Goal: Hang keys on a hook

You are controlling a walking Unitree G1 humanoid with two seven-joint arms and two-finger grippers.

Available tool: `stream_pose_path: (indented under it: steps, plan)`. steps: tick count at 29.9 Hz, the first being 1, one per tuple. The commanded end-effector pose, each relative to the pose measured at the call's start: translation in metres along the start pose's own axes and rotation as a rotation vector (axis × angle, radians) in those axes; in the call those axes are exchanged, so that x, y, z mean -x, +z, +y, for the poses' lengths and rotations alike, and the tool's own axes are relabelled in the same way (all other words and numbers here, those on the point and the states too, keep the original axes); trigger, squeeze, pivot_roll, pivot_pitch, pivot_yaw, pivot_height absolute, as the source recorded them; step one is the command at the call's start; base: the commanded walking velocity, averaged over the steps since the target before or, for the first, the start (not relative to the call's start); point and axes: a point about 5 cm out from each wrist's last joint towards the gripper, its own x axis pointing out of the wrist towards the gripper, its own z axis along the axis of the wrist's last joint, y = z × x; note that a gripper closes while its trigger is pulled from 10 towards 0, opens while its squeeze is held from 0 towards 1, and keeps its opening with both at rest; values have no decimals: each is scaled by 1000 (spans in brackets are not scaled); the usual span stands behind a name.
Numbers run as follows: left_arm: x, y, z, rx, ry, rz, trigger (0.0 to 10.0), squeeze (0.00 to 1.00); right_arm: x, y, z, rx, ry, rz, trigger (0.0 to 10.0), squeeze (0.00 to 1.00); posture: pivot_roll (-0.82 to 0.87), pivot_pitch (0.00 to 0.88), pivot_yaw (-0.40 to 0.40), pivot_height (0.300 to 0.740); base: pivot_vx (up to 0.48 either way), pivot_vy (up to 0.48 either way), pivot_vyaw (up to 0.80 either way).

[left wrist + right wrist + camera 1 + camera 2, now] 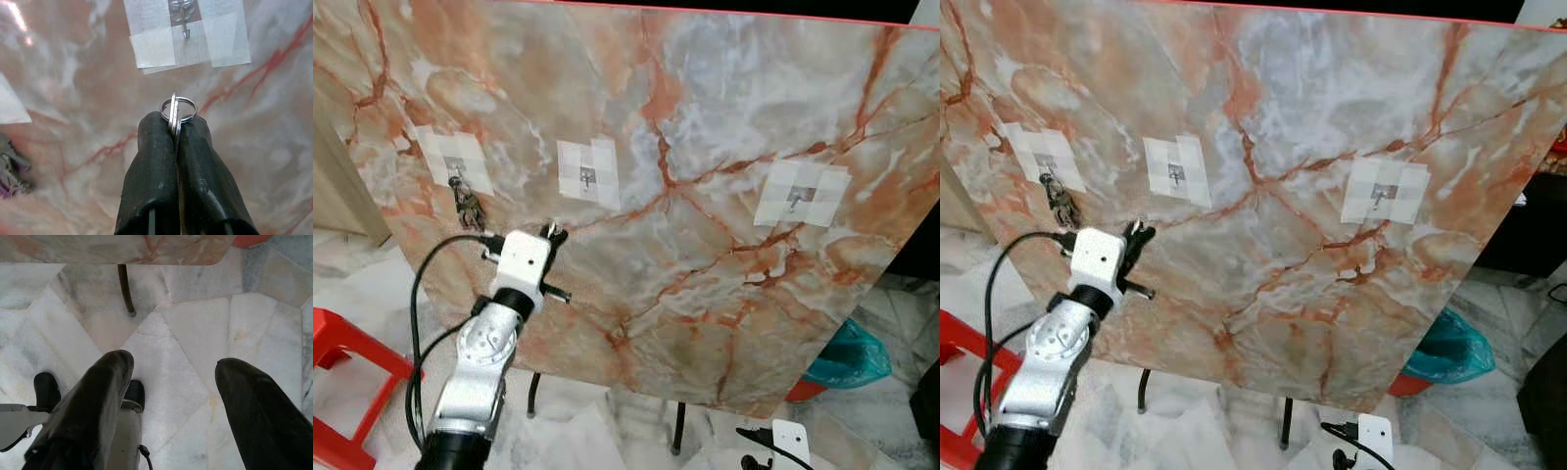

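Below middle hook (pixel 185 19): left fingers (pixel 156 161) pinch key ring (pixel 179 108); right fingers (pixel 254 406) wide.

No writing, label, brand, number or sign can be read anywhere: not on the marble board (pixel 705 196), nor on the taped patches (pixel 587 171) around its hooks

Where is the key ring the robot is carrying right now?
The key ring is pinched in the left tool, held close to the marble board just below the middle taped hook, right of the keys already hanging.
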Motion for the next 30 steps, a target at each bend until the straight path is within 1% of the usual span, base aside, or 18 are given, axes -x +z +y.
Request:
stream_pose_path:
  steps: [1,4,8,13,18,30]
  plan:
    - [-1,2,-3,21,0,-8,10000,0,0,2,-1,1,-2,-18,10000,0,15,0,-65,740,0,0,0]
    - [-3,5,-7,29,-16,-13,10000,0,0,2,-1,-4,-1,-20,10000,0,15,0,-63,740,0,0,0]
    - [-4,6,-6,35,-17,-11,10000,0,0,2,-1,-5,-2,-20,10000,0,15,0,-63,740,0,0,0]
    - [-4,4,2,-8,-15,4,10000,0,0,2,-2,-7,-2,-19,10000,0,15,0,-62,740,0,0,0]
    - [-3,4,4,-13,-8,7,10000,0,0,2,-2,-6,-1,-20,10000,0,15,0,-64,740,0,0,0]
    - [-5,4,5,-30,-1,11,10000,0,0,4,-2,-2,2,-25,10000,0,9,0,-63,740,0,-312,0]
